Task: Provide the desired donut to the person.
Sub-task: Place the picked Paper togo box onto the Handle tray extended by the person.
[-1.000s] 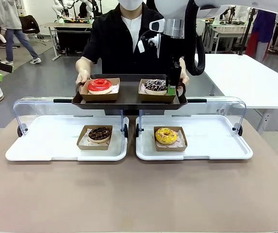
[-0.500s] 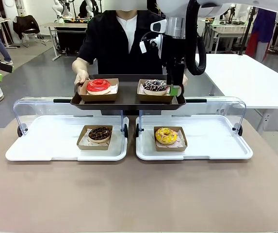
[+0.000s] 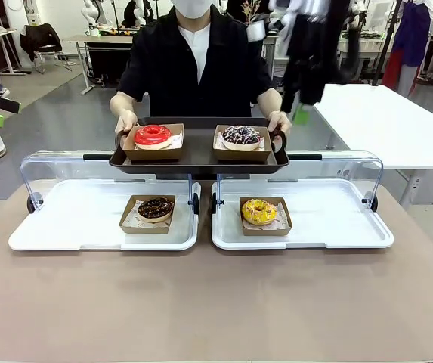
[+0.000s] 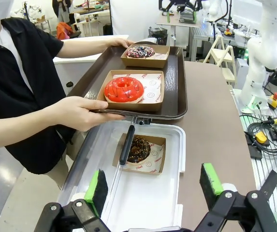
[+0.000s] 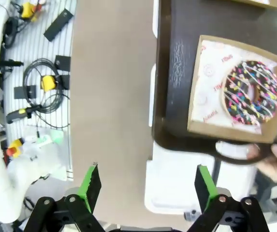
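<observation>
Holding tray (image 3: 199,155) level, long axis crosswise: person (image 3: 197,64); both grippers' fingers wide, empty.

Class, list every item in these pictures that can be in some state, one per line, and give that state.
Dark tray: held level by the person's hands, carrying two boxed donuts.
Red donut: in its box on the tray.
Sprinkled donut: in its box on the tray.
Chocolate donut: boxed, in the left case.
Yellow donut: boxed, in the right case.
Case lids: raised open.
Left gripper: jaws open, empty.
Right gripper: jaws open, empty.
</observation>
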Available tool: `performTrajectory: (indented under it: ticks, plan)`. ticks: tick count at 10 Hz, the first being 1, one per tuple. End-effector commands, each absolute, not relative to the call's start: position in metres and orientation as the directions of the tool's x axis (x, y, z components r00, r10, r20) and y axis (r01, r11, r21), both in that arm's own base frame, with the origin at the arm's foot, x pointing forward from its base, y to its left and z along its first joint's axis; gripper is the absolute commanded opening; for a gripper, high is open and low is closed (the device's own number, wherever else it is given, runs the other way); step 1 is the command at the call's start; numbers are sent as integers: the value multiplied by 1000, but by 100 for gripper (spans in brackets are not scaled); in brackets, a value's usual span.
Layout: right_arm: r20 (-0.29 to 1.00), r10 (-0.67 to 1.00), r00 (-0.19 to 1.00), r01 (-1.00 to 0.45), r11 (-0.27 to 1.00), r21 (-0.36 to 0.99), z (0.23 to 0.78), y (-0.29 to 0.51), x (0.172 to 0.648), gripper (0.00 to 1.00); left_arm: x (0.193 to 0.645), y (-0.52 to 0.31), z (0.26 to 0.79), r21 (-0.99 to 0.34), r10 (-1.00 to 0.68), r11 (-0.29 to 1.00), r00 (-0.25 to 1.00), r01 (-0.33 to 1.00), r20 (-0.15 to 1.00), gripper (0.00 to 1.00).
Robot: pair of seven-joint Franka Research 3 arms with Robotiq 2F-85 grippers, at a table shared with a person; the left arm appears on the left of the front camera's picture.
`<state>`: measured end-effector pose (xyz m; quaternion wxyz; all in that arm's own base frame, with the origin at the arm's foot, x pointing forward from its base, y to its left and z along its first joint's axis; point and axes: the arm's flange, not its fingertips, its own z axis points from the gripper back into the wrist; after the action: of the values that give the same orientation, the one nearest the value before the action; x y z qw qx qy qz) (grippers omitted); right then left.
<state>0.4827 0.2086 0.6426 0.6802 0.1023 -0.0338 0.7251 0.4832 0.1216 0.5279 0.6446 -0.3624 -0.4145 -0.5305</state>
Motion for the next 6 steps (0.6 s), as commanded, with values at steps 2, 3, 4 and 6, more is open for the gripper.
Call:
performTrajectory:
  ticks: [2,3,4,6]
  plan:
    - [260,964,-53,-997,-65,38,674,159,459,100,483,122,529,-22,-374,178,88,984,923,100]
    - [254,966,-45,-999,-50,10,679,145,454,100,483,122,529,-22,-374,178,88,984,923,100]
    - [225,974,-42,-999,-40,-10,678,132,450,100,483,122,529,-22,-374,178,88,984,923,100]
    - [241,970,-33,-999,-40,23,694,150,458,100,483,122,529,-22,-374,178,88,984,923,100]
